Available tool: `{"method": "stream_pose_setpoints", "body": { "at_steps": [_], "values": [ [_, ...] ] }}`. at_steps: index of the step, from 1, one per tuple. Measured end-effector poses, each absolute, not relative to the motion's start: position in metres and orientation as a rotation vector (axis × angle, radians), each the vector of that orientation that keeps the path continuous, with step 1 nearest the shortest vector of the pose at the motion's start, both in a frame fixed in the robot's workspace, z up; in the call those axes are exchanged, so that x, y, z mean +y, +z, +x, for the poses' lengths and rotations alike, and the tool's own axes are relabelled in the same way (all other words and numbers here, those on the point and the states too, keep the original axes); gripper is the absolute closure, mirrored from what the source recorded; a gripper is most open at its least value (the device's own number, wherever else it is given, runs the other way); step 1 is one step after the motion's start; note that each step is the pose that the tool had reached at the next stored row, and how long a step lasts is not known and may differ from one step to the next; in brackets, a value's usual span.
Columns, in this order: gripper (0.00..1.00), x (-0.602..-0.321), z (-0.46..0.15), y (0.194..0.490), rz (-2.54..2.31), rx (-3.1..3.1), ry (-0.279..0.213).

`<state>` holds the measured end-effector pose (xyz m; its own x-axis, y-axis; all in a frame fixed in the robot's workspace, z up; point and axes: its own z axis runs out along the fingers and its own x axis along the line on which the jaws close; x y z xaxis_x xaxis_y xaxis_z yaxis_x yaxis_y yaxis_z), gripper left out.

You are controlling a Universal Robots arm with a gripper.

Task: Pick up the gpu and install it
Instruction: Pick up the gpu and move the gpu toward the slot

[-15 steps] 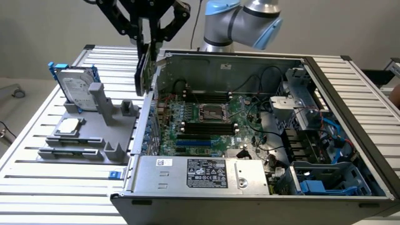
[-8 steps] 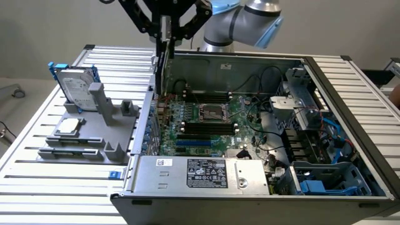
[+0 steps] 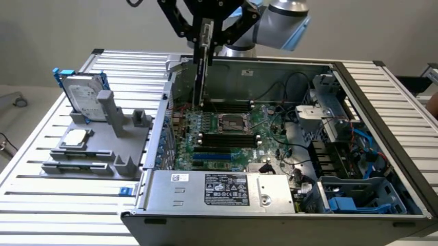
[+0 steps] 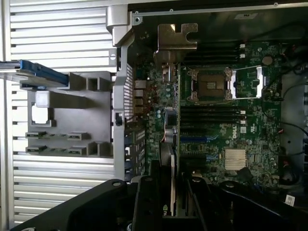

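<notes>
One edge is all you are gripping: your tool (image 3: 204, 37), jaws partly closed on the gpu (image 3: 200, 77), is dangling this seemingly light, stiff, fragile card straight beneath itself, above the motherboard (image 3: 233, 130).

The gripper (image 4: 169, 204) clamps gpu (image 4: 169, 139) edge-on, above mobo (image 4: 226, 130). Gpu's silver bracket (image 4: 177, 37) hangs at mobo's edge. CPU socket (image 4: 211, 84) sits on mobo, just beside gpu. Off mobo, beyond case wall (image 4: 119, 72): grey fixture (image 4: 72, 115).
</notes>
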<state>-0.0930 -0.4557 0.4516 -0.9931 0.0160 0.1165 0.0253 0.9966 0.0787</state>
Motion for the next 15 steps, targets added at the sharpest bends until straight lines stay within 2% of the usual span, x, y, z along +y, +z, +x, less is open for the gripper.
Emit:
{"method": "stream_pose_setpoints", "body": {
  "at_steps": [15],
  "values": [
    [0.73, -0.461, -0.063, 0.452, -0.031, -3.013, -0.126]
  ]
}}
